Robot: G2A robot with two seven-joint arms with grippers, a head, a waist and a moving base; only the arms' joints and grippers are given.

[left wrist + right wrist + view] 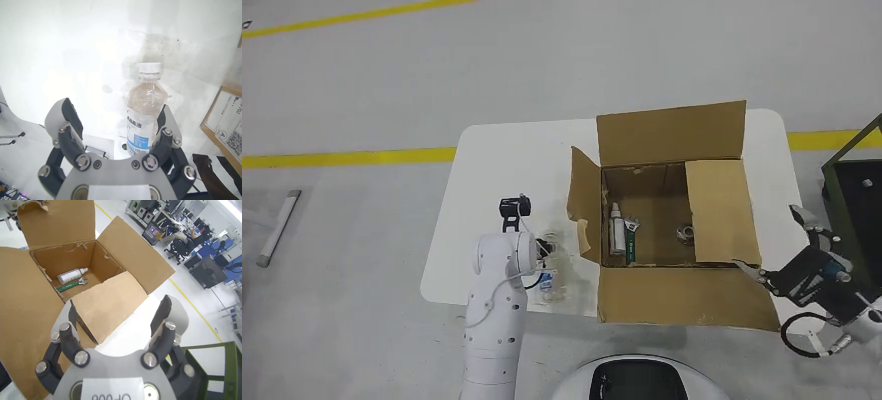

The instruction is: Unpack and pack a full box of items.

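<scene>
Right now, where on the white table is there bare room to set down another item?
The widest bare patch of the white table lies between its far edge and the left gripper, left of the open brown cardboard box. It is crowded near the front edge, where the clear plastic bottle sits between that gripper's fingers beside the box.

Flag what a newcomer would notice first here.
The open cardboard box on the white table, flaps spread, with a white bottle and a green-handled wrench lying inside. Beside it, the left gripper has its fingers open around a clear bottle; the right gripper hangs open at the box's opposite side.
</scene>
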